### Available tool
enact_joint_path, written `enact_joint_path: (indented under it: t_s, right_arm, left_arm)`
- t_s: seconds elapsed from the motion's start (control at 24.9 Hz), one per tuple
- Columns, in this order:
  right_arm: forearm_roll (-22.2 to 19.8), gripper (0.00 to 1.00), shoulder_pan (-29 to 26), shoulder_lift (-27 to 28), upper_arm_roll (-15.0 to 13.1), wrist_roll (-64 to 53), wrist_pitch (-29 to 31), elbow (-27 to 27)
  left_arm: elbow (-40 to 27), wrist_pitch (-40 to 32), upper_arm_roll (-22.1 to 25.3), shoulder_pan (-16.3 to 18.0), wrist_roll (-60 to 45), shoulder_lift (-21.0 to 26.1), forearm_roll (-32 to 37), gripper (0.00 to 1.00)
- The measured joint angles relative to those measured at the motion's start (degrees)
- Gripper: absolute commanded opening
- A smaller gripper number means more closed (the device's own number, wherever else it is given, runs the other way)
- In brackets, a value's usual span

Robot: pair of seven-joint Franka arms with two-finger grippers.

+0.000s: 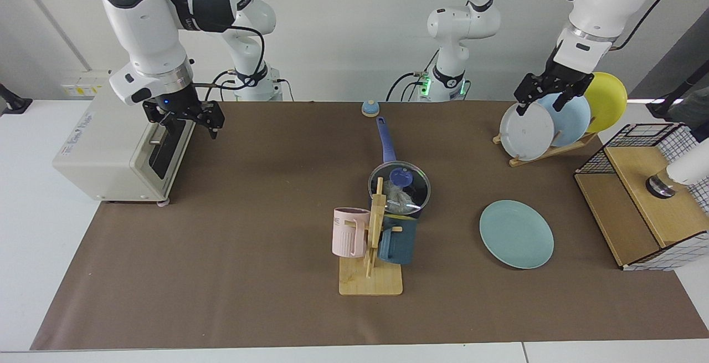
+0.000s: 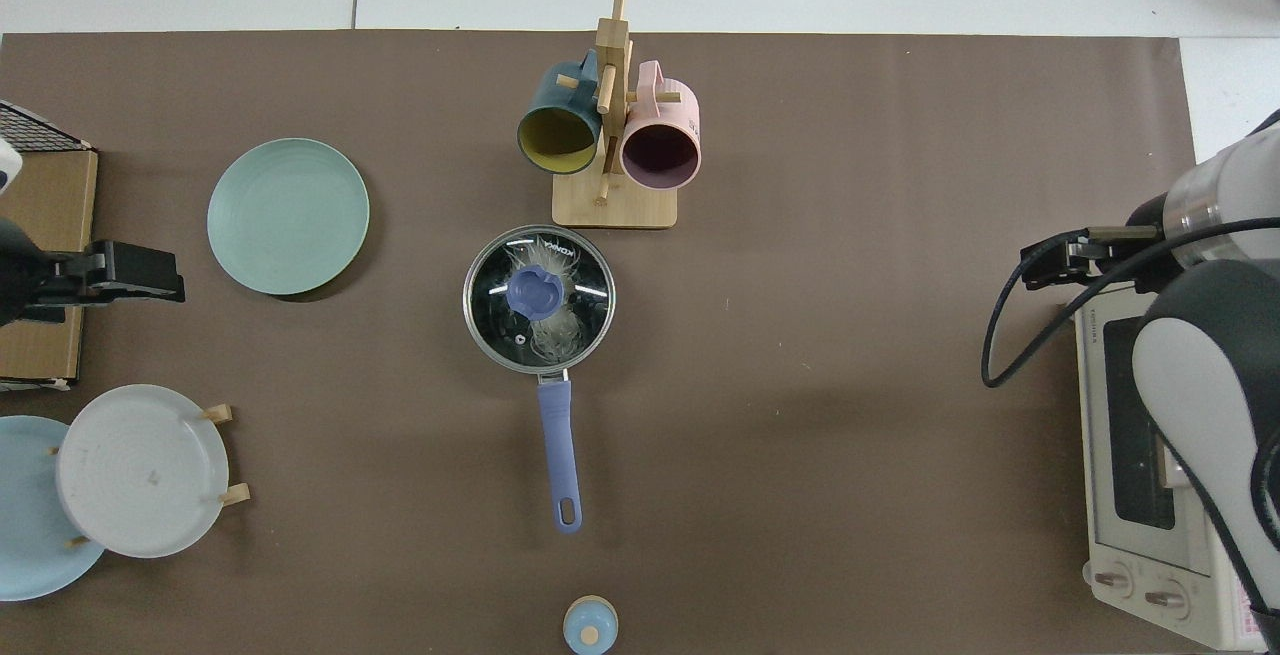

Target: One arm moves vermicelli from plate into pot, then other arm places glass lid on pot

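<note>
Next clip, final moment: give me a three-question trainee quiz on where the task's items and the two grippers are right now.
1. True or false: the glass lid sits on the pot.
2. Where is the vermicelli? A) on the teal plate B) in the pot under the lid C) in the pink mug
3. Fill in: the right gripper hangs over the ____, while the left gripper waits at the plate rack.

Key
1. True.
2. B; the teal plate is bare.
3. Toaster oven. Both pairs of jaws are open and hold nothing.
</note>
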Motion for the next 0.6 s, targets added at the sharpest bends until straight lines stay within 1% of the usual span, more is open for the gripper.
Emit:
enact_joint_path:
  t_s: [0.12,0.24,0.6]
  right_arm:
    - [0.0,1.0,-1.34,-1.2,-0.02,-0.94,2.99,-3.29]
    - [0.0,1.0,-1.59,-1.92,0.01,-1.07,4.35,-5.09]
    - [0.0,1.0,-1.58,-2.54,0.62,-1.08,5.07,-5.56]
  left_arm:
    - [0.0,0.0,0.0,0.0,0.0,0.0,0.0,1.0]
    - [0.0,0.0,0.0,0.0,0.0,0.0,0.0,1.0]
    - [0.0,0.0,0.0,0.0,0.0,0.0,0.0,1.0]
